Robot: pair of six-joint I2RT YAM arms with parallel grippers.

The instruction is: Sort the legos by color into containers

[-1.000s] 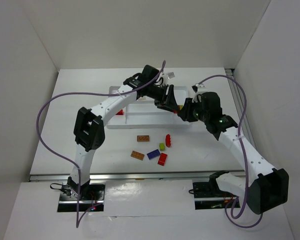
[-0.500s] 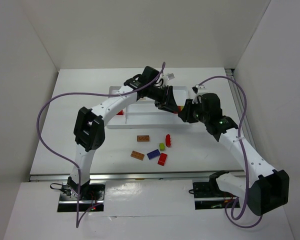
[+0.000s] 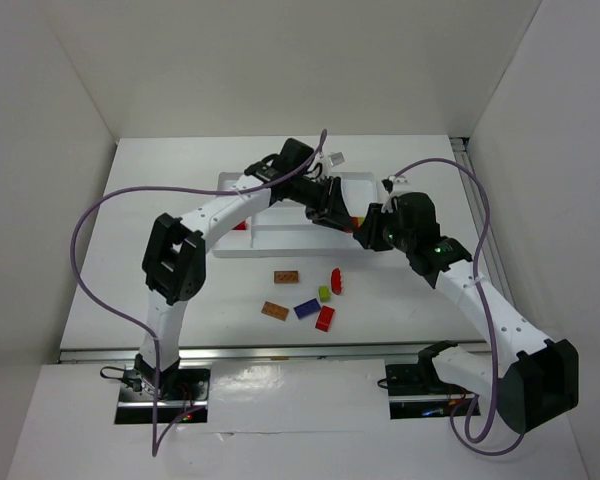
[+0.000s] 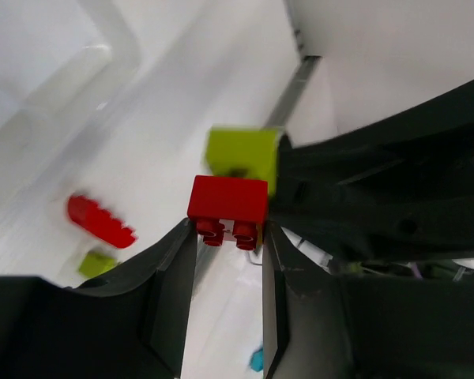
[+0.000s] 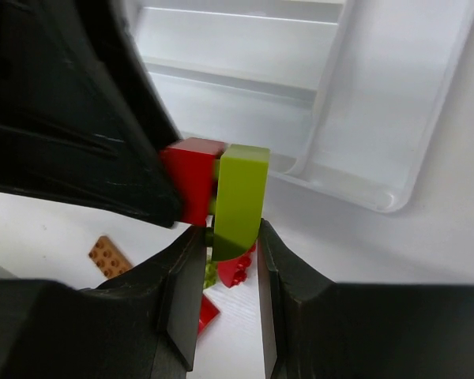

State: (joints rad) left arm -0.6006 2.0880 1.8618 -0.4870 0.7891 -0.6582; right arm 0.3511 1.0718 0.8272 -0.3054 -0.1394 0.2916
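Note:
Above the front right rim of the white tray [image 3: 280, 238] my two grippers meet tip to tip. My left gripper [image 4: 227, 229] is shut on a red brick [image 4: 227, 200] at its fingertips, studs facing the camera. Pressed against that brick is a lime green brick [image 5: 241, 201], and my right gripper [image 5: 225, 237] is shut on it. From above the left gripper [image 3: 338, 212] and right gripper [image 3: 366, 228] hide most of the pair; only a bit of red and lime green brick [image 3: 356, 220] shows. A further red brick [image 3: 240, 226] lies in the tray's left part.
Loose legos lie on the table in front of the tray: two brown plates [image 3: 286, 277] [image 3: 274, 310], a blue-purple brick [image 3: 306, 308], a red brick [image 3: 325, 318], a small lime green brick [image 3: 324, 293] and a curved red piece [image 3: 336, 280]. White walls stand on both sides.
My left gripper's fingers have shut on the red brick that sits against the green one. Both grippers have drifted slightly left; the loose bricks have not moved.

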